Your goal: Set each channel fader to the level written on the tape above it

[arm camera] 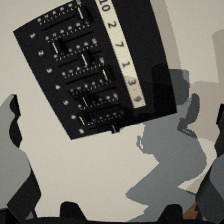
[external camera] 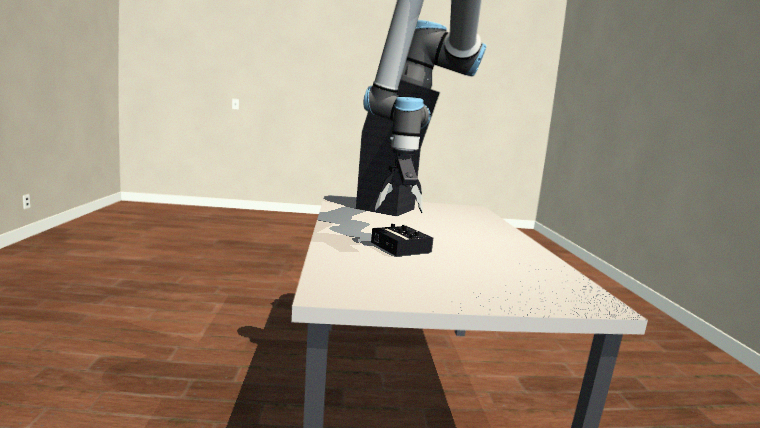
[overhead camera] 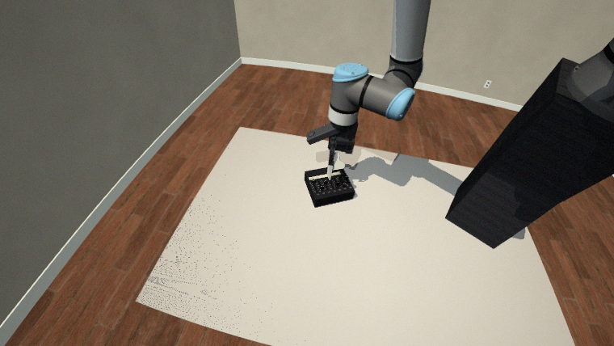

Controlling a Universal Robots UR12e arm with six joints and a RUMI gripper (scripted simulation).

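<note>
And here's the gripper (overhead camera: 330,171) (external camera: 399,204) (arm camera: 120,99), up above the desk (overhead camera: 333,198) (external camera: 414,246) (arm camera: 42,65) — jaws spread wide, nothing between them! The desk sits on the white table (overhead camera: 365,266) (external camera: 468,314) (arm camera: 95,170), knobs facing up. Look at that tape (overhead camera: 324,175) (external camera: 394,231) (arm camera: 121,52) in the wrist view: 10, 2, 7, 1, 3, 9, running along the faders. The caps stand at differing heights on their tracks — exact levels, too small to tell. The arm's shadow (overhead camera: 403,170) (external camera: 345,225) (arm camera: 172,162) falls right beside the desk!
</note>
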